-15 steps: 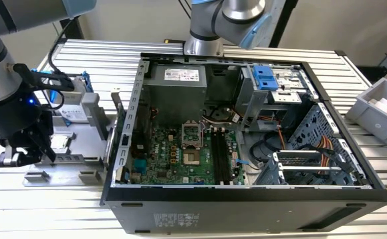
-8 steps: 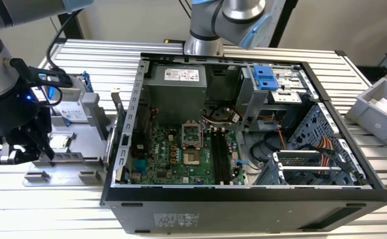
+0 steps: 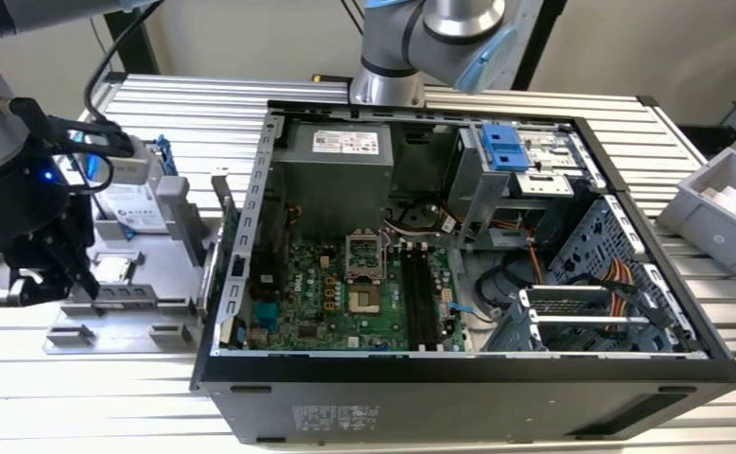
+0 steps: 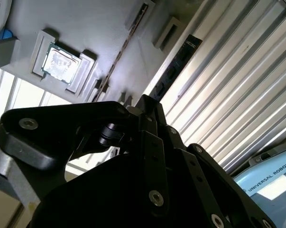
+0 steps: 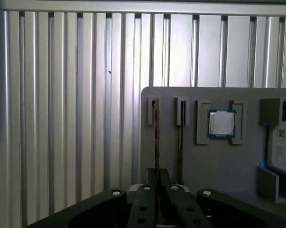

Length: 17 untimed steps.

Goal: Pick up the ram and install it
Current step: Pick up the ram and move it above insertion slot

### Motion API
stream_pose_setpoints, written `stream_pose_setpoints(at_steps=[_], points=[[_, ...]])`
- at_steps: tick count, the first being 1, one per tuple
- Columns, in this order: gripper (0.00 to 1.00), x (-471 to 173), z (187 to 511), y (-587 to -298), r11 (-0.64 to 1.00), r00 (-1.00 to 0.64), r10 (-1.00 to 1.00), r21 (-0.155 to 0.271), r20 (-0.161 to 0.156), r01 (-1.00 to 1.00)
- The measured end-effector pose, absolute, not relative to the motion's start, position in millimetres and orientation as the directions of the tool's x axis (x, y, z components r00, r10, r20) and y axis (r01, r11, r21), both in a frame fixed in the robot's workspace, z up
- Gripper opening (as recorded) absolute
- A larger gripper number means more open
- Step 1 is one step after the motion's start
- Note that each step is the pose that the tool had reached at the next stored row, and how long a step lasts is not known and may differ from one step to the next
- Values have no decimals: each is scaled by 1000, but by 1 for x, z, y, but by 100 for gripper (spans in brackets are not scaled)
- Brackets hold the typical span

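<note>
Over the grey tray (image 5: 218, 166), fingers (image 5: 152, 178) pinch the ram (image 5: 156, 133) lifted out of its slot.

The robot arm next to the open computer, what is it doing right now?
The arm's hand hangs over the grey tray beside the open computer case, holding a ram stick on edge above the tray. The ram stick is already lifted. The processor chip lies in its pocket nearby, and the long black motherboard slots look empty.
</note>
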<state>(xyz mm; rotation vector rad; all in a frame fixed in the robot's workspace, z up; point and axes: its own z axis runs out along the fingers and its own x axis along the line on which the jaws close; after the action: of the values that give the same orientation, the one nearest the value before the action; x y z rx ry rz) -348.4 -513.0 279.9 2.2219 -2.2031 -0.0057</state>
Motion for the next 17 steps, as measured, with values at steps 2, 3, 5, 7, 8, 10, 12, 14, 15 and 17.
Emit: stream_pose_setpoints(at_steps=[2,3,5,7,8,10,12,14,15,17], points=[[0,-348,283,-513,-9,9,-1000,12,6,-1000],[0,-348,284,-513,-9,9,-1000,11,6,-1000],[0,-348,287,-513,-9,9,-1000,12,6,-1000],[0,-348,289,-513,-8,8,-1000,11,6,-1000],[0,-348,291,-513,-8,8,-1000,12,6,-1000],[0,-348,293,-513,-8,8,-1000,12,6,-1000],[0,-348,296,-513,-8,8,-1000,12,6,-1000],[0,-348,298,-513,-8,8,-1000,12,6,-1000],[0,-348,299,-513,-8,9,-1000,11,6,-1000],[0,-348,302,-513,-8,8,-1000,11,6,-1000]])
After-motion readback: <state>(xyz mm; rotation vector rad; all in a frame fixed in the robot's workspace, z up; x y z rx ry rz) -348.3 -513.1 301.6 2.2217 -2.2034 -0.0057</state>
